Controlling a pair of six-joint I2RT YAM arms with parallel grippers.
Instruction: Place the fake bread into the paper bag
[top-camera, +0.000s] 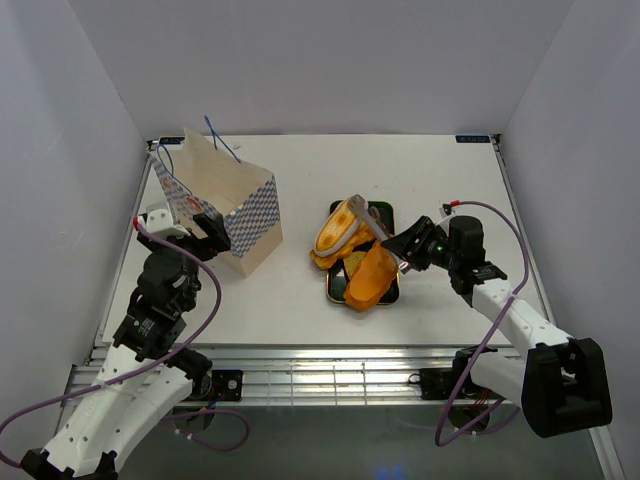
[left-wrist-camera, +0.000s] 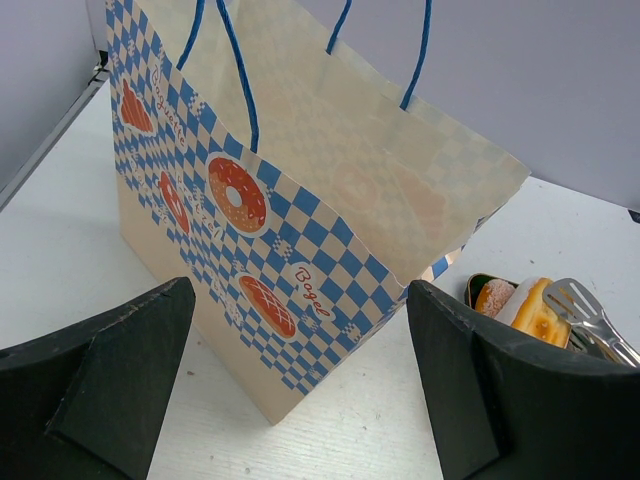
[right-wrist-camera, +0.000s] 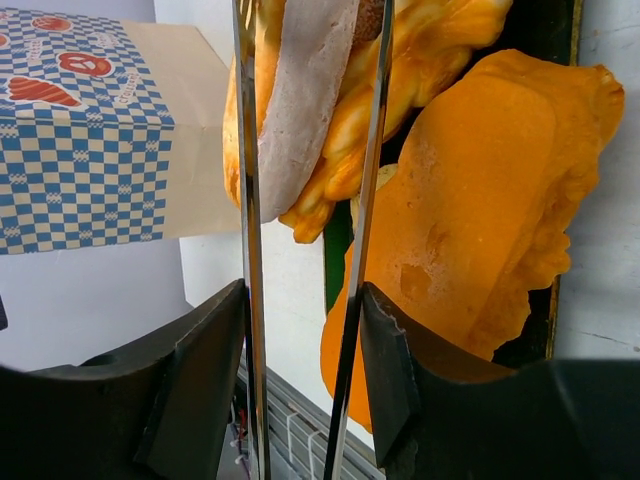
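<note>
The right gripper (top-camera: 408, 247) is clenched on the silver tongs (top-camera: 378, 228), whose blades are closing on the oval cream-edged bun (top-camera: 340, 228) above the other fake bread (top-camera: 370, 280) on the black tray (top-camera: 388, 210). The paper bag (top-camera: 225, 205) stands mouth-up well left of the bun, off to the side of the tongs' long axis. The left gripper (top-camera: 207, 230), spread and grasping nothing, sits just beside the bag's near corner

Robot lab test cell, white table (top-camera: 300, 185) boxed in by bare pale walls (top-camera: 320, 60), left arm (top-camera: 150, 310) and right arm (top-camera: 510, 320) bolted to a slotted metal rail (top-camera: 330, 378) at the near edge, purple cables (top-camera: 216, 285) trailing loose.
</note>
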